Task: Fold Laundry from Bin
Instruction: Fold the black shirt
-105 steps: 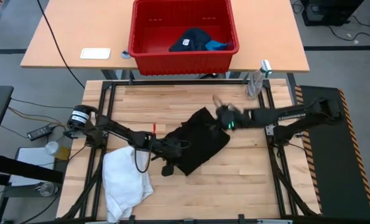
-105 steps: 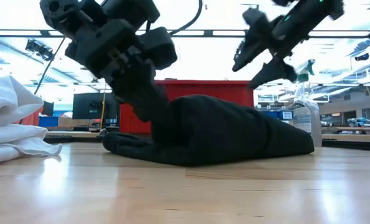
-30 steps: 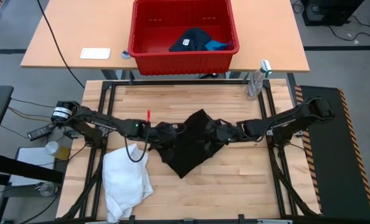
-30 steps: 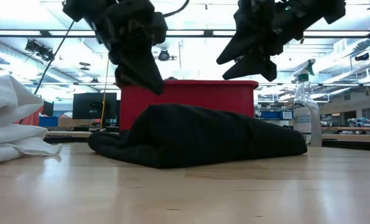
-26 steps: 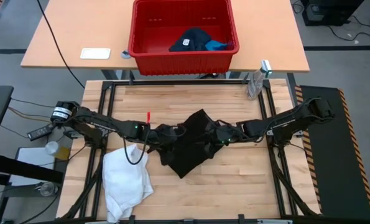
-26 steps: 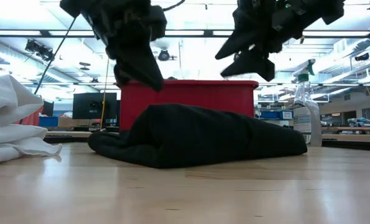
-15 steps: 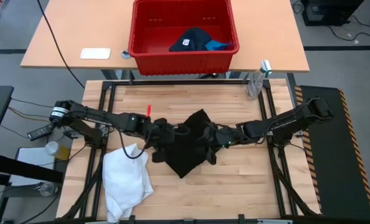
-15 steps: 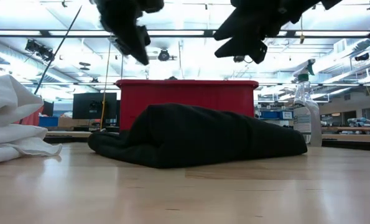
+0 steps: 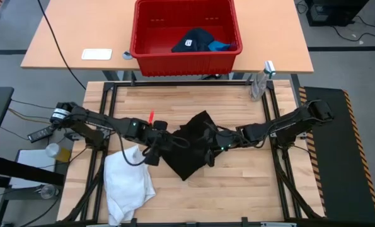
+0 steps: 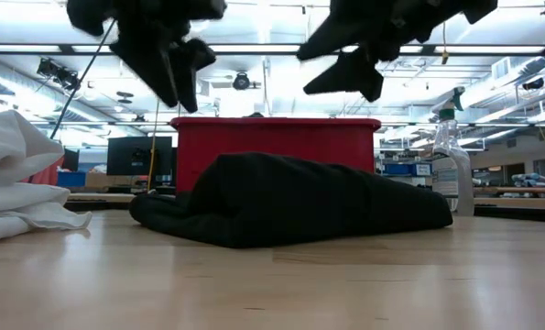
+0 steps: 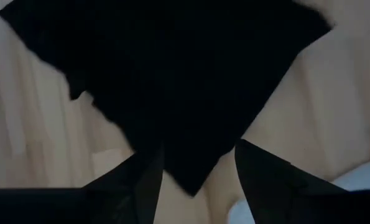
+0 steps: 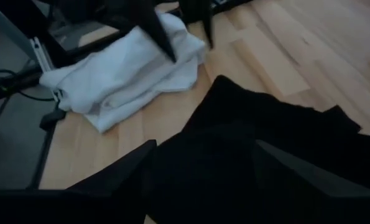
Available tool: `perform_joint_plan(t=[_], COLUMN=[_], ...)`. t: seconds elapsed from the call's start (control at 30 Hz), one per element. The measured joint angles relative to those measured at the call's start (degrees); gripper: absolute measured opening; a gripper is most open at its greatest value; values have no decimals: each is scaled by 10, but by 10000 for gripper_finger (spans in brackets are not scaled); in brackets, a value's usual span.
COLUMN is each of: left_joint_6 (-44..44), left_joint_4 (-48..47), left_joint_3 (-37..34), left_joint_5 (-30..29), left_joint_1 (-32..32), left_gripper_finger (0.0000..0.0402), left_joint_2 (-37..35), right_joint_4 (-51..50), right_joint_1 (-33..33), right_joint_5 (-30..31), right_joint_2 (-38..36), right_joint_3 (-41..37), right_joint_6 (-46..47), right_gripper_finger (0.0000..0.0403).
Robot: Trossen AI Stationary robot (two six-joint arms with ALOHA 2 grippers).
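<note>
While folded, black garment (image 9: 192, 144) lies diagonally.

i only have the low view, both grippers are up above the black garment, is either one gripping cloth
Observer: No. In the left wrist view the left gripper hangs open over the black garment, nothing between its fingers.
Operator: and the right one
Observer: The right gripper is open too, above the same garment, holding nothing.
Operator: anything left in the bin
Observer: Yes, the high view shows a navy garment and a small blue one in the red bin.
</note>
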Motion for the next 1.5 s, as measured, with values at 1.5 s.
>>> perform_joint_plan(t=[1.5], left_joint_6=[-4], left_joint_4=[204], left_joint_3=[-228], left_joint_5=[89], left_joint_1=[39], left_gripper_finger=[133], left_joint_2=[18], right_joint_4=[0], right_joint_1=[87], right_joint_5=[52], right_joint_2=[77], right_joint_3=[-31], right_joint_6=[211], right_gripper_finger=[208])
